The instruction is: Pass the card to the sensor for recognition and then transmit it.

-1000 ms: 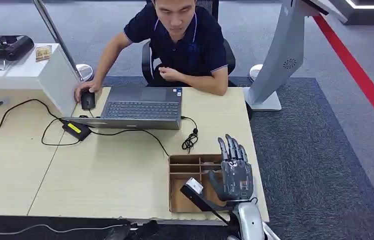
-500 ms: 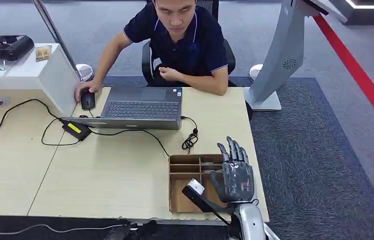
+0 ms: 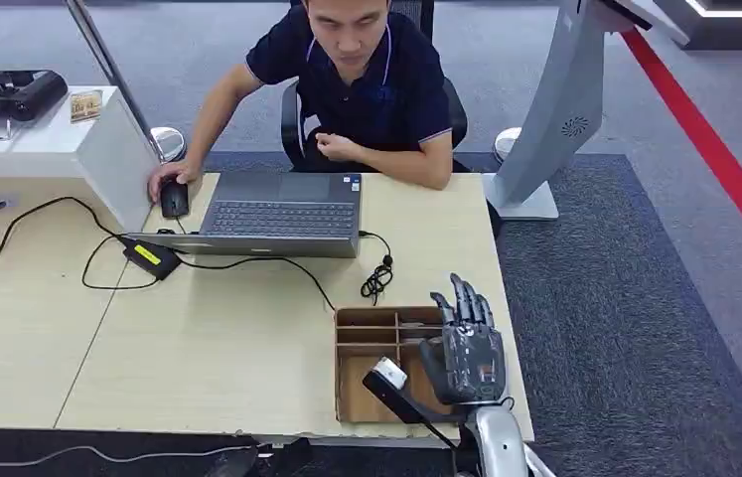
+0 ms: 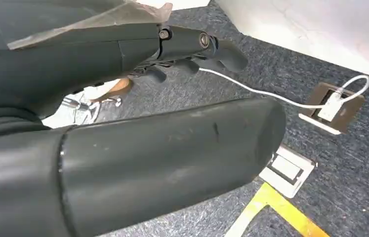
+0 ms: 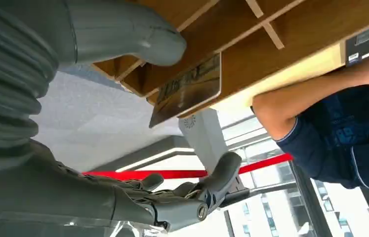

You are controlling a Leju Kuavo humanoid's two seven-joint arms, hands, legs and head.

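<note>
Fig.: card pickup stage, head + wrist views. The cardboard divider tray [image 3: 357, 343] sits at the near right corner of the desk [image 3: 198, 338] and serves as landmark. Right hand [image 3: 466, 343] hovers over the tray's right side, fingers [image 3: 461, 298] extended & spread, clamped on nothing. In the right wrist view the thumb [image 5: 138, 37] lies just beside the card [image 5: 187, 89], which stands on edge in a tray compartment; whether thumb & card touch cannot be told, and the other fingers [image 5: 212, 185] are well apart from it, so no grasp yet. Left hand [image 4: 192, 47] hangs over carpet away from the tray, fingers extended with nothing in them. A black device w/ white tip [image 3: 386, 383] overlaps the tray's near edge; it is the right wrist camera. Beyond the tray: laptop [image 3: 282, 209], and a person w/ one hand on a mouse [image 3: 175, 199].

Progress, as judged: early. Card is not lifted, not presented to the sensor, not handed on. Remaining: close on the card, withdraw it from its slot, scan, then transmit.
</note>
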